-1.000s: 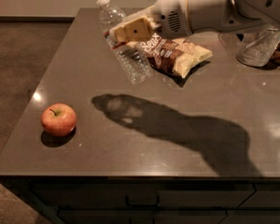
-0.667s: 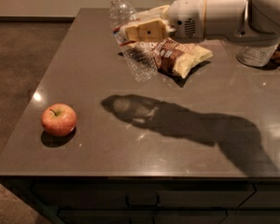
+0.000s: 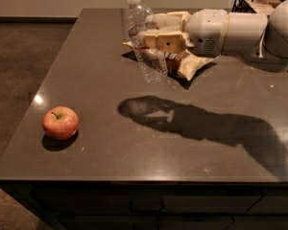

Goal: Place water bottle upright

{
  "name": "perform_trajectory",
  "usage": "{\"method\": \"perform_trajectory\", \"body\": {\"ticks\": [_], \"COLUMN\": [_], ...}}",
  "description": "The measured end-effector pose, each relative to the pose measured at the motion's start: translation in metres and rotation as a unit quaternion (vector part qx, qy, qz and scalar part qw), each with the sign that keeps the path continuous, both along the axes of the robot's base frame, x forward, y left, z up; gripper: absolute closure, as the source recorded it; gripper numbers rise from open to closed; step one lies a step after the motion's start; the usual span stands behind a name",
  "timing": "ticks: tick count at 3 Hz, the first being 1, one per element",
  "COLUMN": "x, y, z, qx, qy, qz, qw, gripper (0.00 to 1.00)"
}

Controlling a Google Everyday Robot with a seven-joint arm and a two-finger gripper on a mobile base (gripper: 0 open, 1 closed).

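The water bottle (image 3: 143, 37) is clear ribbed plastic with a white cap and a blue-red label band. It is nearly upright, cap up, tilted slightly left, held above the table at the back middle. My gripper (image 3: 156, 32) reaches in from the right and is shut on the bottle's middle, one cream finger (image 3: 163, 42) in front of it. The bottle's base hangs over the snack bag, its shadow falling lower on the tabletop.
A crumpled snack bag (image 3: 185, 61) lies on the grey table (image 3: 110, 143) right under the arm. A red apple (image 3: 60, 122) sits near the front left edge. A black wire basket (image 3: 254, 1) stands at the back right.
The gripper has turned the bottle from a steep slant to nearly upright and shifted right. The glass cup at the right is now hidden behind the arm.
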State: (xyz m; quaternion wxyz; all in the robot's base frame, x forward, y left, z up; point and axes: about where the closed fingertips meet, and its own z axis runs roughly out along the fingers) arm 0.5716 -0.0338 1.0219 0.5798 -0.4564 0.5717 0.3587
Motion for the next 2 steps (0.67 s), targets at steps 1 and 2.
{"method": "perform_trajectory", "body": {"ticks": [1,2], "x": [-0.004,-0.003], "y": [-0.014,-0.02], "z": [-0.018,-0.031], "qx": [0.014,0.028], "qy": [-0.015,-0.015], "qz": [-0.009,-0.012], "qw": [0.9997,0.9994], "gripper": [1.0,1.0]}}
